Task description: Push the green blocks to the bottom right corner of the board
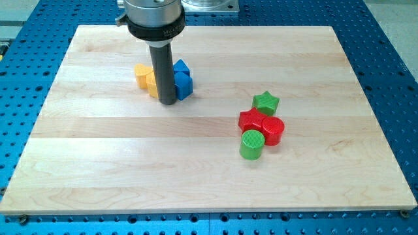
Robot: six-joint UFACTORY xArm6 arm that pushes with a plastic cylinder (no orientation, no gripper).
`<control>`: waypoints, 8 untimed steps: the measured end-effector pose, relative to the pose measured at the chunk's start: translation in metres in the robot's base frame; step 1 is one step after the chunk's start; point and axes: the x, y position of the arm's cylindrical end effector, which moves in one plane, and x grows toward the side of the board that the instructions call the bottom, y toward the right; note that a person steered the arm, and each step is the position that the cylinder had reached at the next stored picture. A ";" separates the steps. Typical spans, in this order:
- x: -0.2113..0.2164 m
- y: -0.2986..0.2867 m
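Our tip (167, 102) rests between a yellow block (145, 78) and blue block (182, 78), grasping nothing. The green star (266, 102) and green cylinder (251, 144) flank two red blocks (262, 125) right of centre. We should approach from their upper left.

The board (209, 163) is pale wood with faint lengthwise bands of grain, lighter and warmer strips alternating. Around it the table (392, 59) is bright blue, dotted with a regular grid of small dark holes. The rod is dark grey to my tip (167, 102), under a black collar and silvery metal. The yellow block (145, 77) is orange-yellow; the blue block (182, 78) is a saturated mid-blue. The green star (266, 102) and green cylinder (251, 144) share one grassy green, the cylinder's top seemingly ridged. The red star (251, 121) and red cylinder (273, 130) are matching scarlet.
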 end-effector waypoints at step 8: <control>0.007 0.075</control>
